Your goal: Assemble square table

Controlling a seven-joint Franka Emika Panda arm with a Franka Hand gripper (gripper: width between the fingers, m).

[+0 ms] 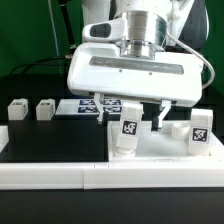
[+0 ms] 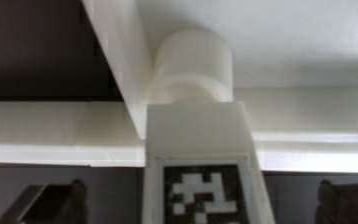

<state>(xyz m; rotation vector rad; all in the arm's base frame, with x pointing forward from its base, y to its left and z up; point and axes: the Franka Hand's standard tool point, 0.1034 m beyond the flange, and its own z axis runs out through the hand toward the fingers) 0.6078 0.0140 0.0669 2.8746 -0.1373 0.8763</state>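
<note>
The white square tabletop slab lies flat on the table at the exterior view's right. One white tagged leg stands upright on its near left corner. It also shows in the wrist view, with a rounded corner socket beyond it. My gripper is open and straddles this leg. In the wrist view my gripper has both dark fingertips well clear of the leg's sides. A second leg stands on the slab's right corner. Two more legs lie on the black table at the left.
The marker board lies behind the slab, partly hidden by my hand. A long white bar fence runs along the table's front edge. The black table surface lies between the loose legs and the fence.
</note>
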